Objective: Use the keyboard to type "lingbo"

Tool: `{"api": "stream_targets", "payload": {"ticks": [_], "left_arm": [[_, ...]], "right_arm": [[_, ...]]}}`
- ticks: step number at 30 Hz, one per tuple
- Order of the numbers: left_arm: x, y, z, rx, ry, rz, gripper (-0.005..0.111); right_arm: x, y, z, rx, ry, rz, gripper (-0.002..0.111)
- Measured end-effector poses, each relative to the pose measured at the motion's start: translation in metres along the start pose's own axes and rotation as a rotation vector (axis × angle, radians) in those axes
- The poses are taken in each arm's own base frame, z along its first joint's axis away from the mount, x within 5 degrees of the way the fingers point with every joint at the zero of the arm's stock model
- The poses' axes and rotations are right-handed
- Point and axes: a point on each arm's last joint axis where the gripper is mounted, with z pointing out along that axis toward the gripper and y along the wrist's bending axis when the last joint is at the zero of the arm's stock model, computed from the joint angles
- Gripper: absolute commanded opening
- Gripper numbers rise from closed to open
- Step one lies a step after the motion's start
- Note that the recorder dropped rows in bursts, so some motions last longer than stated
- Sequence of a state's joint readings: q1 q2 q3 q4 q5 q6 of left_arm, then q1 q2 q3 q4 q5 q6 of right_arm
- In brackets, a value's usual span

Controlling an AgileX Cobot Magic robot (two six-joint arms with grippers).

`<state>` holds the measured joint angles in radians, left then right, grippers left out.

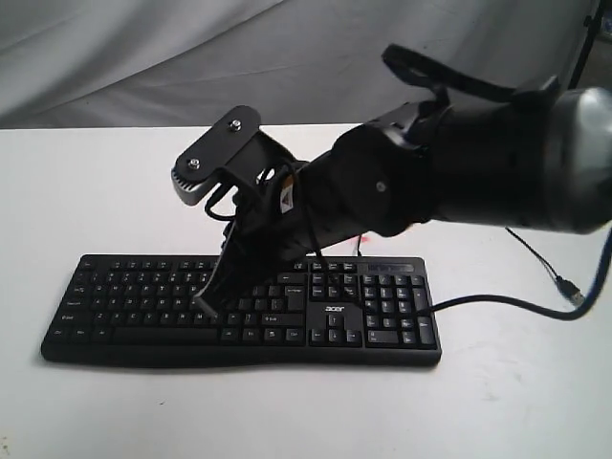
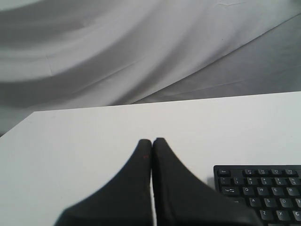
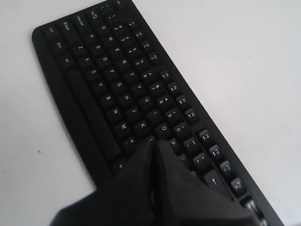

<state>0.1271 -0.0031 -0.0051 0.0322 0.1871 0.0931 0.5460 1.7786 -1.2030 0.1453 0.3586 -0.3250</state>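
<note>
The black keyboard (image 1: 134, 306) lies flat on the white table, number pad and "acer" logo at its right end. My right gripper (image 1: 206, 304) reaches across from the right and comes down on the letter keys. In the right wrist view the right gripper (image 3: 154, 142) is shut, its tips over the L key position of the keyboard (image 3: 108, 89), just beside K and O. Whether the tips press the key I cannot tell. My left gripper (image 2: 151, 140) is shut and empty, above bare table, left of the keyboard's corner (image 2: 268, 188). It does not show in the exterior view.
A black cable (image 1: 497, 301) with a USB plug (image 1: 574, 292) lies on the table right of the keyboard. A grey cloth backdrop (image 1: 287, 48) hangs behind the white table (image 1: 96, 191). The right arm's bulk (image 1: 497, 163) hangs over the keyboard's right half.
</note>
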Motion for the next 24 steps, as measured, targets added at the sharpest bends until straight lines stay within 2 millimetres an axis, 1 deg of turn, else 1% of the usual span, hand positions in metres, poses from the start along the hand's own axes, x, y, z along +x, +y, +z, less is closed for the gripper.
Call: {"api": "stream_targets", "payload": {"ticks": [3, 7, 10, 12, 16, 24], "left_arm": [[0.000, 0.000, 0.000, 0.000, 0.000, 0.000, 0.001], [0.000, 0.000, 0.000, 0.000, 0.000, 0.000, 0.001], [0.000, 0.000, 0.000, 0.000, 0.000, 0.000, 0.001], [0.000, 0.000, 0.000, 0.000, 0.000, 0.000, 0.001], [0.000, 0.000, 0.000, 0.000, 0.000, 0.000, 0.001], [0.000, 0.000, 0.000, 0.000, 0.000, 0.000, 0.001]], "right_arm": [[0.003, 0.000, 0.016, -0.001, -0.016, 0.012, 0.000], [0.006, 0.009, 0.037, -0.010, -0.046, -0.038, 0.000], [0.008, 0.018, 0.050, -0.011, -0.063, -0.086, 0.000], [0.011, 0.019, 0.058, -0.007, -0.065, -0.102, 0.000], [0.016, 0.019, 0.068, 0.003, -0.062, -0.121, 0.000], [0.024, 0.019, 0.083, 0.011, -0.043, -0.187, 0.000]]}}
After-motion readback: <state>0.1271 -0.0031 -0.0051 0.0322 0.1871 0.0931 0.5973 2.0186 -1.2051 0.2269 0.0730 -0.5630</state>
